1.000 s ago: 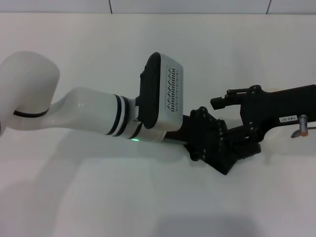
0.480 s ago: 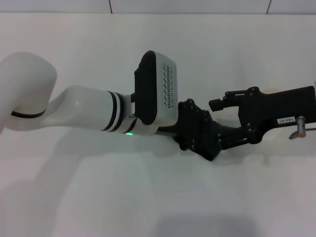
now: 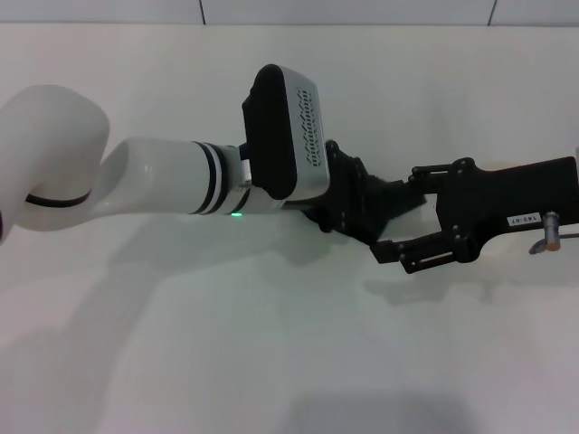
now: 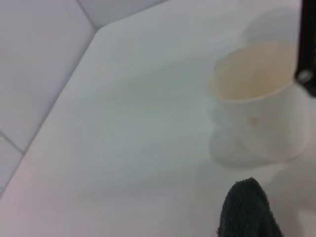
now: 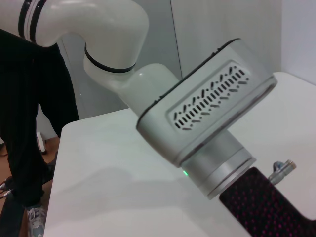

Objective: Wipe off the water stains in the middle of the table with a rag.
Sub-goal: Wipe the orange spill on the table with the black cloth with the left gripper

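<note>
In the left wrist view a corner of the black rag [image 4: 247, 210] hangs over the white table [image 4: 123, 148]. My left gripper [image 3: 391, 201] is shut on the rag and low over the middle of the table [image 3: 271, 344]. In the head view the rag cannot be told apart from the black fingers. My right gripper [image 3: 398, 217] reaches in from the right and stands open, one finger on each side of the left gripper's tip. The water stains are hidden from every view.
A cream paper cup [image 4: 256, 98] stands on the table close beyond the rag; the head view does not show it. In the right wrist view a person in black trousers [image 5: 29, 123] stands past the table's edge [image 5: 54, 163].
My left arm has swept toward the table's far side and a little left, bringing its gripper from in front of the right gripper's near finger into the gap between the fingers. The right arm has barely moved.
</note>
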`<state>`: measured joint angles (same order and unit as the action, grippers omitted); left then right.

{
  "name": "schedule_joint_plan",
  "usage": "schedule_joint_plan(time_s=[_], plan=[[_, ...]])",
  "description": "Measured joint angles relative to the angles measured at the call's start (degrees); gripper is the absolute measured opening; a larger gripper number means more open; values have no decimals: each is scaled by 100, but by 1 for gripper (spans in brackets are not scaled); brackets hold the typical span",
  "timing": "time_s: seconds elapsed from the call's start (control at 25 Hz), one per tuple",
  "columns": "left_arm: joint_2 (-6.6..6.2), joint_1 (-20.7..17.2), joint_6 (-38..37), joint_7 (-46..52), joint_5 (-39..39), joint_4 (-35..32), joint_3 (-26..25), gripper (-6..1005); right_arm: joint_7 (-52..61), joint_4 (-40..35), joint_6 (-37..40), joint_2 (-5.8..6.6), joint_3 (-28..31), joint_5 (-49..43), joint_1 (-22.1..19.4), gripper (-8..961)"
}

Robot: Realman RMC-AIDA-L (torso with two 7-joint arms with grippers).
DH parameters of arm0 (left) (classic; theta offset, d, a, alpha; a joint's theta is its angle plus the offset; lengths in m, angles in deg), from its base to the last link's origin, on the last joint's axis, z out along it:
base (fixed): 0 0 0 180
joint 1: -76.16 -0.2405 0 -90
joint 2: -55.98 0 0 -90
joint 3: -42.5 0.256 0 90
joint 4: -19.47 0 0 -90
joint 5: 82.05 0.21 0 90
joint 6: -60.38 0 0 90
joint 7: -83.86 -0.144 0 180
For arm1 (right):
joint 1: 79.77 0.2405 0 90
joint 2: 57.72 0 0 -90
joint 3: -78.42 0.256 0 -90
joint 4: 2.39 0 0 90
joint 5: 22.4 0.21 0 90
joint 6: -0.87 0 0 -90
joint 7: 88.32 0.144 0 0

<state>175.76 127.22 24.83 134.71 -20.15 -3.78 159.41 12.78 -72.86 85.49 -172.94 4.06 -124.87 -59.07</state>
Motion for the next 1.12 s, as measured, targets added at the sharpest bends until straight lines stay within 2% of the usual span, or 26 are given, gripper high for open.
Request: schedule_joint_plan(time_s=[0.32, 0.56, 1.12], plan=[[9, 1, 518, -258, -15, 15, -1, 141, -3, -3, -8, 0, 1, 48, -2, 840], [10, 1, 611, -382, -9, 18, -3, 142, -3, -3, -8, 0, -21, 59, -9, 838], [3, -44, -674, -337, -137, 32, -11, 145, -3, -7, -7, 0, -61, 82, -22, 838]])
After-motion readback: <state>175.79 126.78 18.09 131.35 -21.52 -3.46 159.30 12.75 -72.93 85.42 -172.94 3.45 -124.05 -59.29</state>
